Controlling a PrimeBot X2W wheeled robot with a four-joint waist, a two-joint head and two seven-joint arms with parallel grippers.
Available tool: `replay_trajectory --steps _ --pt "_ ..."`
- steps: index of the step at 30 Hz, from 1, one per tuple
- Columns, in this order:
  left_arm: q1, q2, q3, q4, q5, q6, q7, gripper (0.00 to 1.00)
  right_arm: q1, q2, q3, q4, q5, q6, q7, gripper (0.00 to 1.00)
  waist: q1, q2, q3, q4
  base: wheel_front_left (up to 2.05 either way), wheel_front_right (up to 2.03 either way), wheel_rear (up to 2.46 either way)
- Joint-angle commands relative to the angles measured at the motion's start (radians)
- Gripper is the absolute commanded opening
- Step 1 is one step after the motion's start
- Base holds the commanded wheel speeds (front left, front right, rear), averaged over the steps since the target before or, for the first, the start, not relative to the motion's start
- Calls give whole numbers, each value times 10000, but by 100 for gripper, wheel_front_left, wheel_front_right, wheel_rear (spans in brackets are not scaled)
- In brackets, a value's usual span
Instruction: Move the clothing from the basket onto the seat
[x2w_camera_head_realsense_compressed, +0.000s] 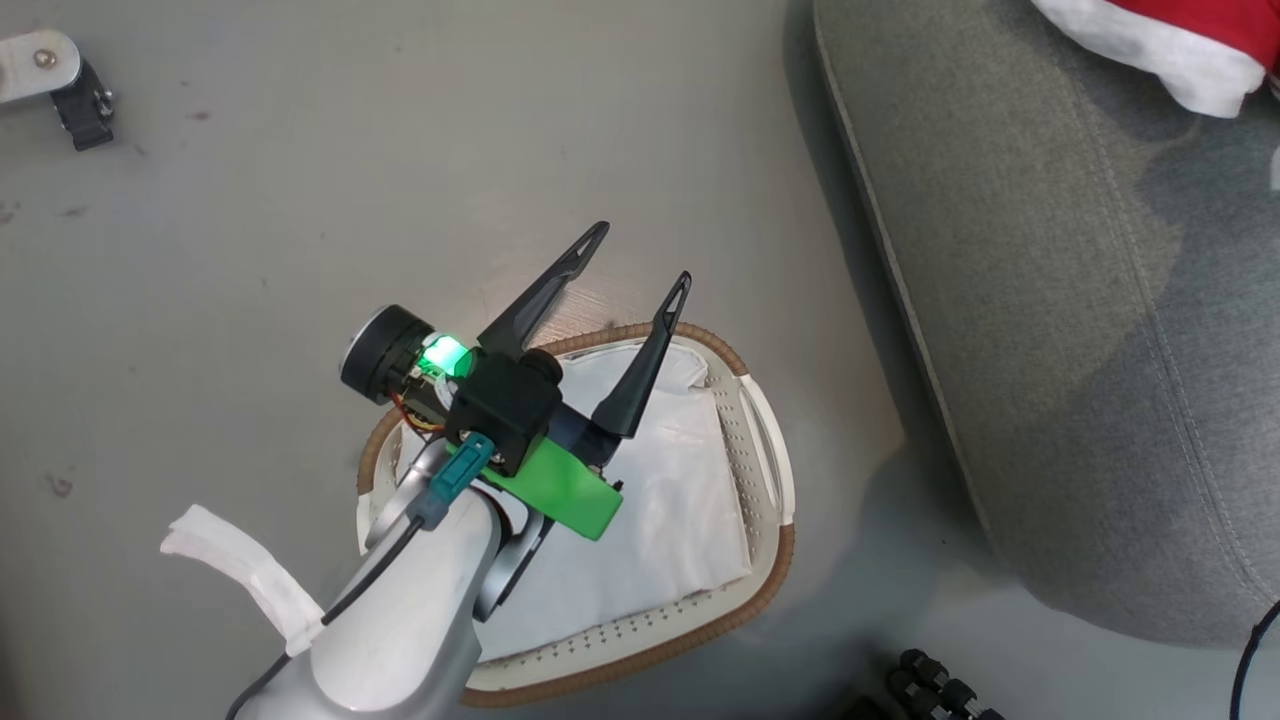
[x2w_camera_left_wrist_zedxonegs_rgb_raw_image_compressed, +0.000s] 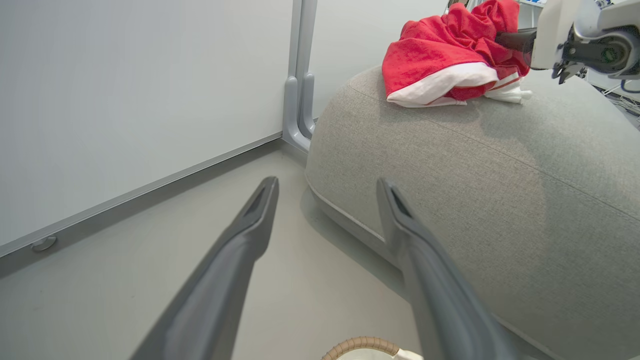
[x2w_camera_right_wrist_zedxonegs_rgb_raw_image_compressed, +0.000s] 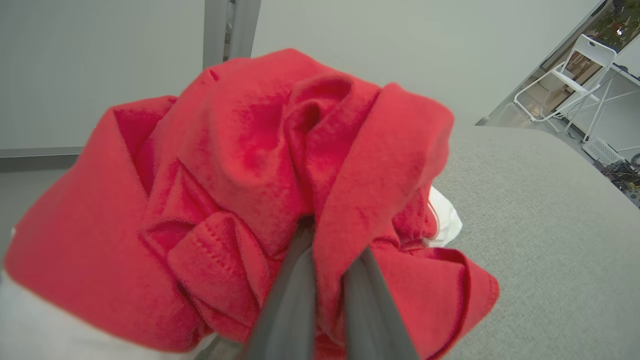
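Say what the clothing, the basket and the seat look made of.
The clothing: soft red knit, seemingly fleecy, matte, with stitched hems. The basket: glossy white perforated plastic, brown woven rim, probably rattan or imitation. The seat: matte grey woven upholstery with stitched seams.

The clothing (x2w_camera_right_wrist_zedxonegs_rgb_raw_image_compressed: 240, 190), red and heavily crumpled, is seen bunched on the grey seat (x2w_camera_right_wrist_zedxonegs_rgb_raw_image_compressed: 540, 240). A fold of it is pinched between the two dark fingers of the right gripper (x2w_camera_right_wrist_zedxonegs_rgb_raw_image_compressed: 332, 240), which are drawn close together. White fabric is shown at the bunch's lower left and right edges. A white folding chair (x2w_camera_right_wrist_zedxonegs_rgb_raw_image_compressed: 565, 85) is seen beyond the seat.
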Motion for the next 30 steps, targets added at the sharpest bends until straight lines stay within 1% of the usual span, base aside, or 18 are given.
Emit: replay_trajectory --steps 1,2,3,8,13,19,25,30 --pt "-12 -55 5 14 -108 -30 -7 100 321 140 3 -23 99 -14 -13 44 -2 0 -193 -126 0 0 0" --pt "35 -83 6 22 -149 -30 -7 100 395 187 11 -110 169 -14 -14 94 -2 0 -260 -150 0 0 0" --pt "94 -114 38 33 -179 -30 -7 100 537 195 55 -212 212 -14 -15 100 -2 0 -370 -184 0 0 0" --pt "354 -304 165 54 -385 -30 -7 100 1324 99 541 -626 408 -14 -16 100 -2 0 -1004 -266 0 0 0" --pt "686 -453 435 79 -645 -30 -7 100 1915 -24 1007 -1092 609 -14 -16 100 -2 0 -1832 -200 0 0 0" --pt "1198 -613 962 210 -825 -30 -7 100 2229 -38 1621 -1262 857 -14 -16 100 -2 0 -3097 172 0 0 0" --pt "1900 -739 1835 277 -949 -8 -7 100 2577 327 2192 -1546 1206 -14 -17 100 -2 0 -4225 749 0 0 0" --pt "2620 -790 2734 313 -872 121 -7 100 3420 727 2460 -2046 1718 -14 -17 100 -2 0 -4963 1250 0 0 0"
